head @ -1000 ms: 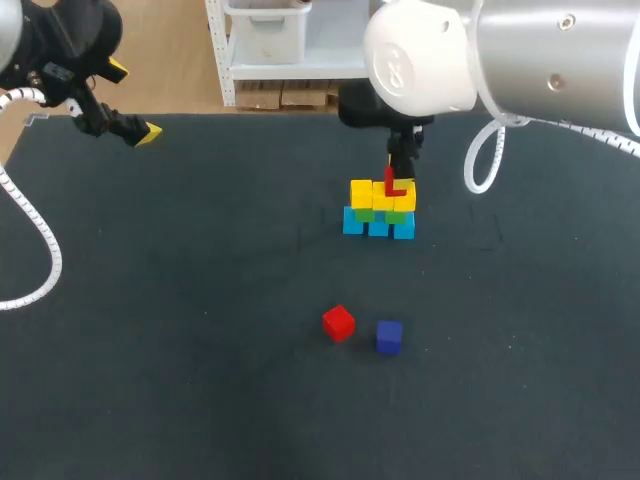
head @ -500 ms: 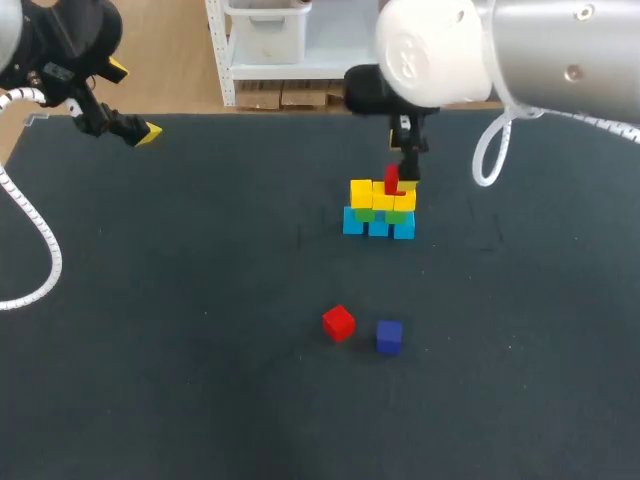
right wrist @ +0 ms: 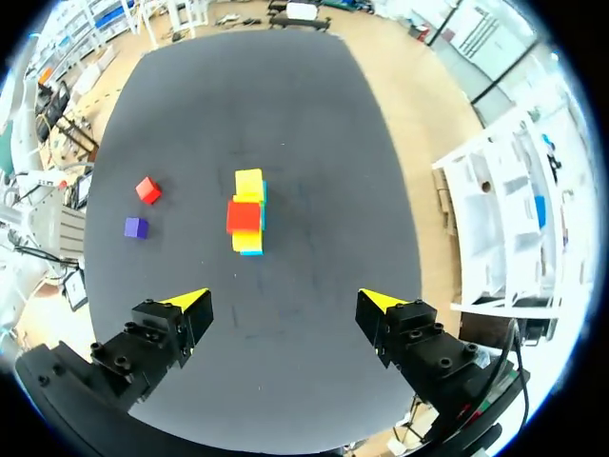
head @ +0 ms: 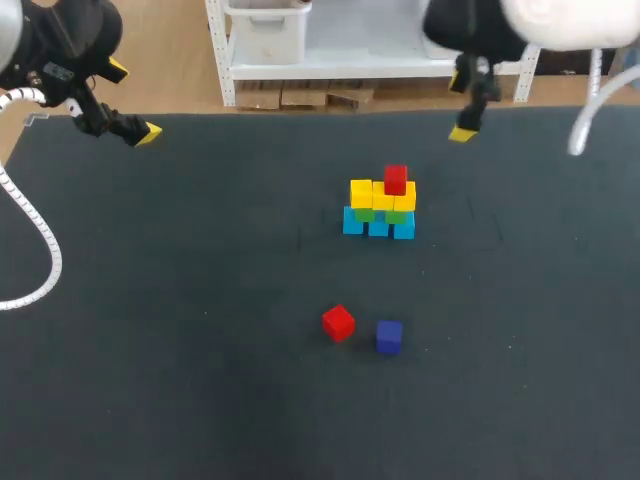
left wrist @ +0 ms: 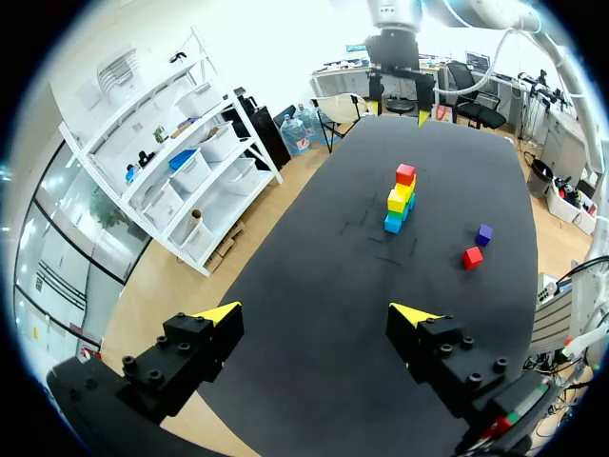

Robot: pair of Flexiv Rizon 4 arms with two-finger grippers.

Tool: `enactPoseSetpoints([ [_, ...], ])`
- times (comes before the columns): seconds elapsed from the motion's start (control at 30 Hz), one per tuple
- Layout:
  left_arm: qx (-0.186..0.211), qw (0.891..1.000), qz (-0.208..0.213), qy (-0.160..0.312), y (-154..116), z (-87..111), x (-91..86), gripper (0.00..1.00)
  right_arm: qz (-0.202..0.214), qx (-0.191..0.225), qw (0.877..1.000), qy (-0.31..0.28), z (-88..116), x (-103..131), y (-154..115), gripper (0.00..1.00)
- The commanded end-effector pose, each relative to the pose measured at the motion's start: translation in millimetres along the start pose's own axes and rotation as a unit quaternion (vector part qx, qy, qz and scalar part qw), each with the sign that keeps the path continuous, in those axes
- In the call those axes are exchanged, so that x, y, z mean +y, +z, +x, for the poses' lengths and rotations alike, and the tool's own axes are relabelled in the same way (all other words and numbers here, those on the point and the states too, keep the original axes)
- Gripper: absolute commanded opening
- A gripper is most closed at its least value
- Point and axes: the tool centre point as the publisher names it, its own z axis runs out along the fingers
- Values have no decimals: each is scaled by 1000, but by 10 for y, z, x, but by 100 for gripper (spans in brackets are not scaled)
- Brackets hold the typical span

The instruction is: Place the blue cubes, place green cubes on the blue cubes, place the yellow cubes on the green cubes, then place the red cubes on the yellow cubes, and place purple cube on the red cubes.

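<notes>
Stack layered blue, green, yellow, red-topped.

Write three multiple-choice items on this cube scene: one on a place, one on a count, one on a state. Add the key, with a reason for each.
1. Where is the purple cube?
A) on top of the stack
B) on the table beside the loose red cube
C) held by a gripper

2. How many red cubes are in view?
A) none
B) one
C) two

3. How do the right gripper's jaws stand?
A) open, holding nothing
B) shut on a red cube
C) shut on a yellow cube

Key:
1 B: it lies on the table next to the loose red cube, apart from the stack.
2 C: the top red cube sits on the stack and the other lies loose.
3 A: the right wrist view shows the jaws wide apart with nothing between them.
</notes>
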Motion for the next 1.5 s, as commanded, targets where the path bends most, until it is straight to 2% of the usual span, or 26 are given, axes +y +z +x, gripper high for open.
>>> enactPoseSetpoints([
  [0.03, -2, 1000, 1, 2, -3, 14, 7, 100, 101, -85, 991, 12, 401, 118, -208, 100],
  [0.17, -2, 1000, 1, 2, -3, 14, 7, 100, 129, -115, 984, 37, 605, 83, -346, 100],
  [0.43, -2, 1000, 1, 2, -3, 14, 7, 100, 179, -194, 961, 88, 1049, 60, -614, 100],
  [0.73, -2, 1000, 1, 2, -3, 14, 7, 100, 212, -227, 940, 143, 1508, 100, -741, 100],
  [0.97, -2, 1000, 1, 2, -3, 14, 7, 100, 227, -238, 929, 170, 1785, 162, -768, 100],
  [1.1, -2, 1000, 1, 2, -3, 14, 7, 100, 223, -242, 928, 175, 1866, 180, -761, 100],
  [1.5, -2, 1000, 1, 2, -3, 14, 7, 100, 223, -246, 928, 169, 1871, 187, -752, 100],
])
